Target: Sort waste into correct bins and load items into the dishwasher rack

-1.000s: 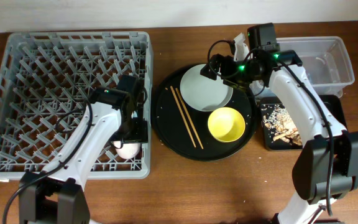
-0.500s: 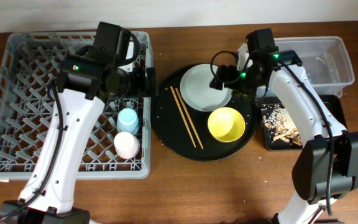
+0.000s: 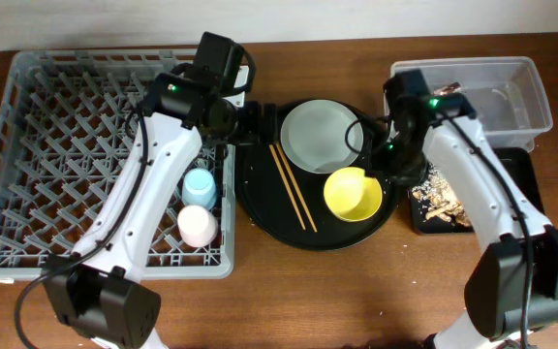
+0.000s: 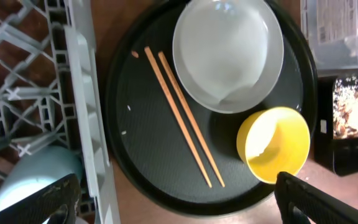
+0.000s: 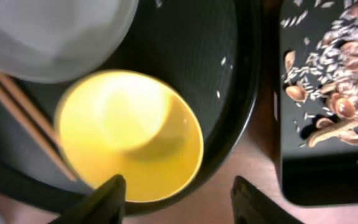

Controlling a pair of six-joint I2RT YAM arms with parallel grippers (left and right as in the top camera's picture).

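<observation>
The grey dishwasher rack holds the light-blue cup and the pink cup near its right edge. The round black tray carries the grey-green plate, the chopsticks and the yellow bowl. My left gripper is open and empty over the tray's left rim; its wrist view shows the jaws, plate, chopsticks and bowl. My right gripper is closing and still empty just above the bowl, with its jaws at the bowl's near rim.
The clear tub stands at the back right; a brown scrap of wrapper seems to lie in it beside my right arm. The shallow black tray in front of it holds food scraps, which also show in the right wrist view.
My left arm rose from the rack's front, leaving both cups there, and swung right to the round tray. My right gripper moved from the plate's far side down to the yellow bowl.
</observation>
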